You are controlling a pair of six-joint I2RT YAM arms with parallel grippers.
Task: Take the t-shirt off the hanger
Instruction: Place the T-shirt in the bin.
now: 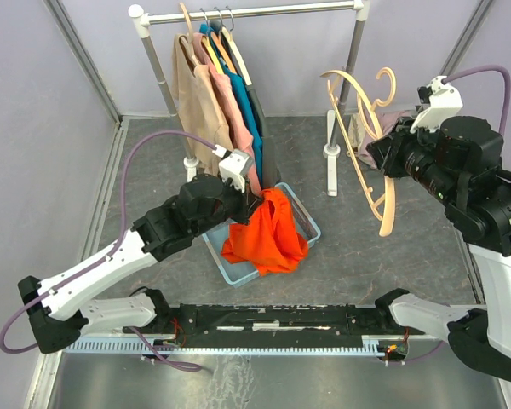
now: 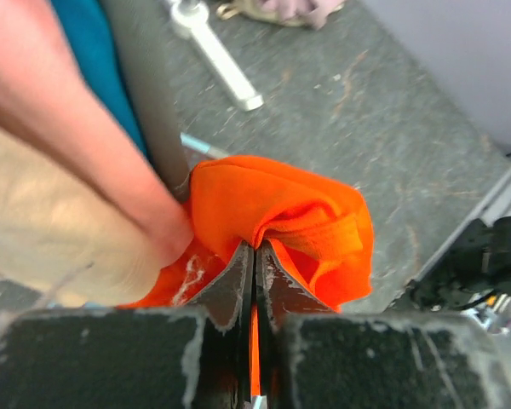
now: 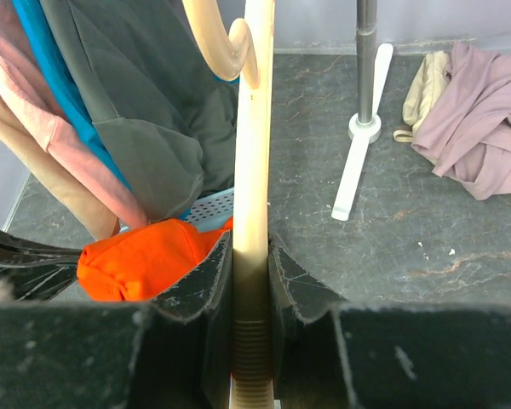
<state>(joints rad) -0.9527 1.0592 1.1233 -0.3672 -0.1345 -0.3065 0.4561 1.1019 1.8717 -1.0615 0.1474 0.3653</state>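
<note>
The orange t-shirt (image 1: pixel 268 234) hangs bunched, and its lower part lies over the blue basket (image 1: pixel 311 223). My left gripper (image 1: pixel 254 201) is shut on a fold at the top of the t-shirt (image 2: pixel 298 204), with cloth pinched between the jaws of the left gripper (image 2: pixel 255 249). The bare wooden hanger (image 1: pixel 368 145) is held in the air at the right, apart from the shirt. My right gripper (image 1: pixel 380 155) is shut on its lower arm. In the right wrist view the hanger (image 3: pixel 254 145) runs up between the closed fingers of the right gripper (image 3: pixel 251 245), with the t-shirt (image 3: pixel 140 260) and the basket (image 3: pixel 206 209) beyond.
A clothes rack (image 1: pixel 255 13) at the back carries several hung garments (image 1: pixel 217 94) close beside my left gripper. Its white foot (image 1: pixel 332 158) stands on the floor at centre right. A mauve garment (image 3: pixel 477 119) lies crumpled on the floor behind the right arm.
</note>
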